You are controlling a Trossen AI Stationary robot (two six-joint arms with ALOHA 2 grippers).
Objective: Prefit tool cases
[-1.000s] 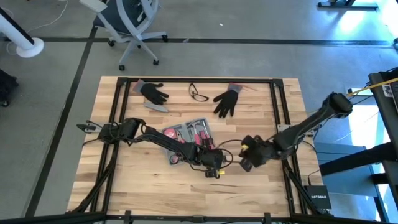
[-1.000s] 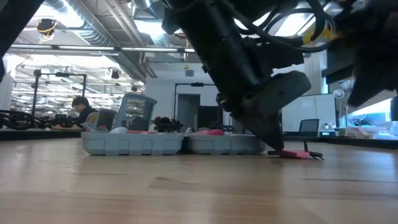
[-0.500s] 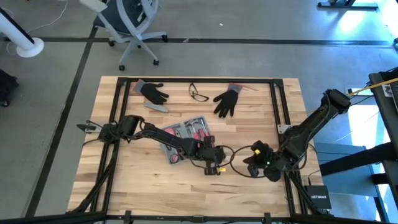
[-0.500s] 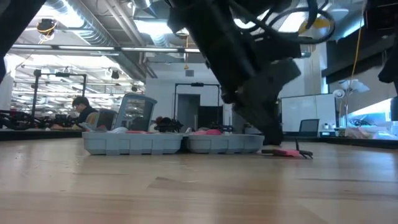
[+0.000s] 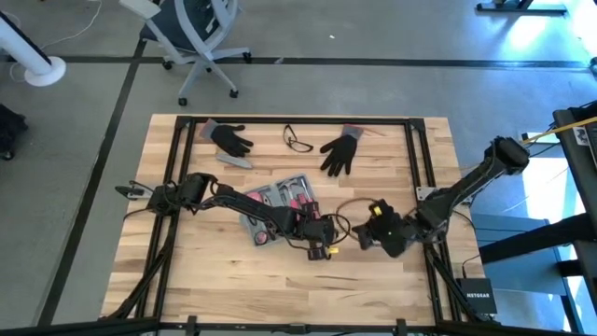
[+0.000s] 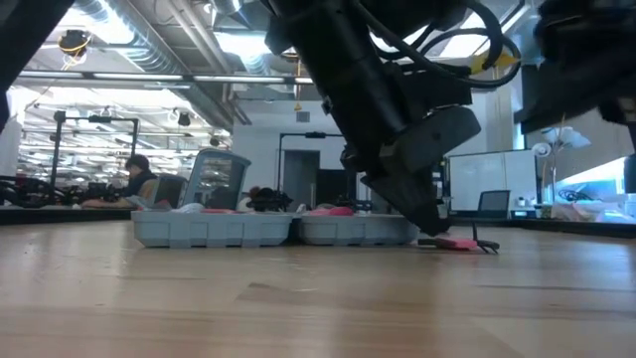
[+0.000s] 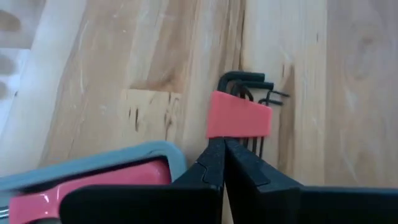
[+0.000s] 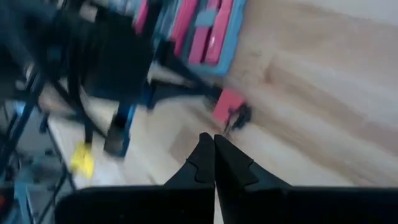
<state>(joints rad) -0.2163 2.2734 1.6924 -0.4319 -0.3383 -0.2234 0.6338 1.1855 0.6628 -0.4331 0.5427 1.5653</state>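
Note:
The blue-grey tool case (image 5: 278, 201) lies open on the table, with red-handled tools in its recesses; in the low view its wall (image 6: 268, 231) rests flat on the wood. Just past the case's corner (image 7: 137, 155) a red holder of black hex keys (image 7: 239, 117) lies flat on the table. My left gripper (image 7: 222, 144) is shut, slanting down, with its tips at the holder's edge. My right gripper (image 8: 213, 140) is shut in the air to the right of the holder (image 8: 229, 102), holding nothing. My left gripper has its shut fingertips (image 7: 214, 152) at the near edge of the red holder (image 7: 219, 134), slanting down at it from the case's side. I cannot tell whether they touch it. The holder lies flat on the table.
Two black gloves (image 5: 231, 138) (image 5: 340, 149), safety glasses (image 5: 298, 140) and a small grey bar (image 5: 235, 161) lie along the far edge. Black frame rails (image 5: 418, 159) run around the table. Bare wood lies along the near edge.
My right gripper has swung toward the table's near right corner and come back toward the holder, and its wrist has rolled. It has stayed shut.

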